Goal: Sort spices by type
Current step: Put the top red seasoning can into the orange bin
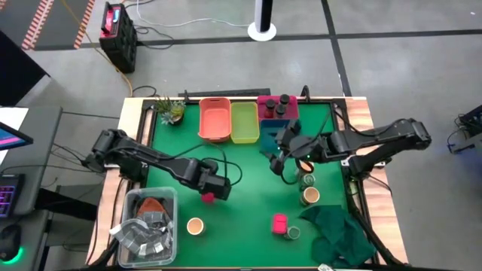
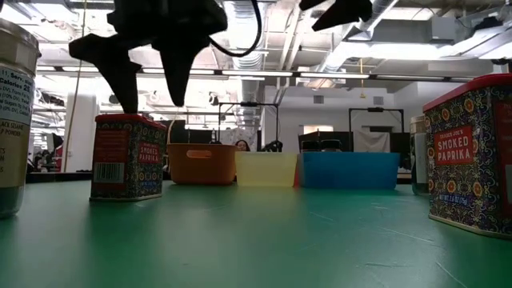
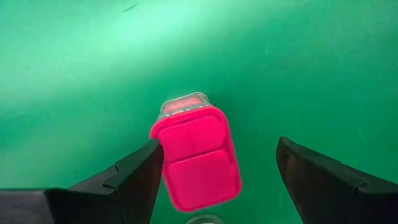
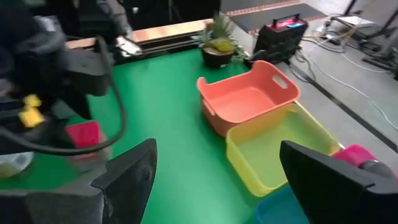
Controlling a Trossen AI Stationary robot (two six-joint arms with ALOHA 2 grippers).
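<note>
Left gripper: your left arm is hovering right over a pink paprika tin on the mat, fingers spread wide with the tin between them. One finger looks close to the tin's side, but nothing is clamped yet, so I'd call it about to grab.

Right gripper: up in the air just in front of the blue bin, jaws apart and empty as far as I can see.

Done so far: three dark-capped jars already sit in the pink bin. The orange bin and yellow-green bin look empty to me.

Still to go: most of it, honestly. There's the tin you're over, a second pink tin with a green-capped jar beside it, a tan-topped jar near the front, another tan-topped jar, and two more jars by the right arm.

Hard to tell: the right arm covers most of the blue bin, so I can't say what's inside. The low camera crops the jar at the left edge and the tin at the right edge. Those jars by the right arm are too small to type.
</note>
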